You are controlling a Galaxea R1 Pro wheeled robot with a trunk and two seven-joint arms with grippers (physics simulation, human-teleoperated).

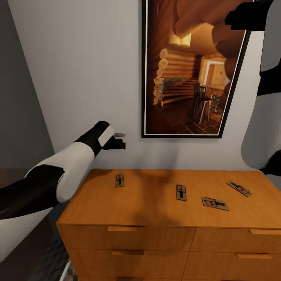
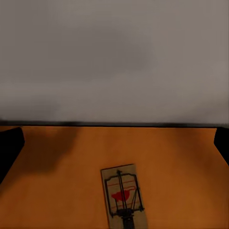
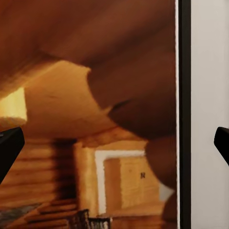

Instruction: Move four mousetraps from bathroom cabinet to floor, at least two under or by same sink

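Several mousetraps lie flat on the orange-brown cabinet (image 1: 148, 207) top: one at the back left (image 1: 120, 180), one in the middle (image 1: 181, 192), two towards the right (image 1: 214, 203) (image 1: 239, 189). My left gripper (image 1: 122, 139) hangs open above the cabinet's back left part, close to the wall and over the leftmost mousetrap (image 2: 122, 195). In the left wrist view its dark fingertips (image 2: 10, 145) stand wide apart with nothing between them. My right gripper (image 3: 119, 138) is raised high at the right, open and empty, facing the picture.
A dark-framed log-cabin picture (image 1: 191, 66) hangs on the grey wall behind the cabinet. Drawer fronts with slim bar handles (image 1: 125, 229) face me. A dark wall panel (image 1: 19, 97) borders the left side, and my right arm (image 1: 261, 128) fills the right edge.
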